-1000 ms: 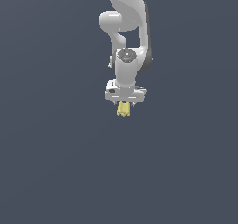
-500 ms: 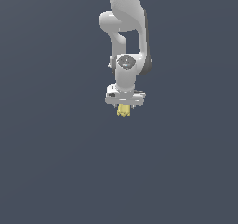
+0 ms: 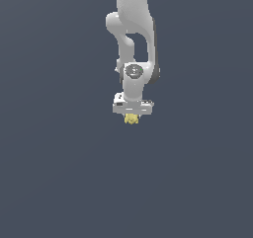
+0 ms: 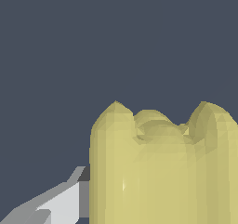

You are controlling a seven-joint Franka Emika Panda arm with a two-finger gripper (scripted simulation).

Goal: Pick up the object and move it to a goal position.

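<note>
Compared with one second ago, the gripper (image 3: 131, 116) sits slightly lower in the exterior view, so the arm (image 3: 133, 44) has lowered a little. The object, pale yellow and lumpy, stands directly under the white gripper bar (image 3: 132, 107), at its 6 o'clock, and is much narrower than the bar. It rests on the surface below. The fingers are close together and pinch the object between them. In the wrist view the object (image 4: 162, 167) fills the area from centre toward 5 o'clock, and one grey finger (image 4: 56, 204) presses against its side at about 7 o'clock.
</note>
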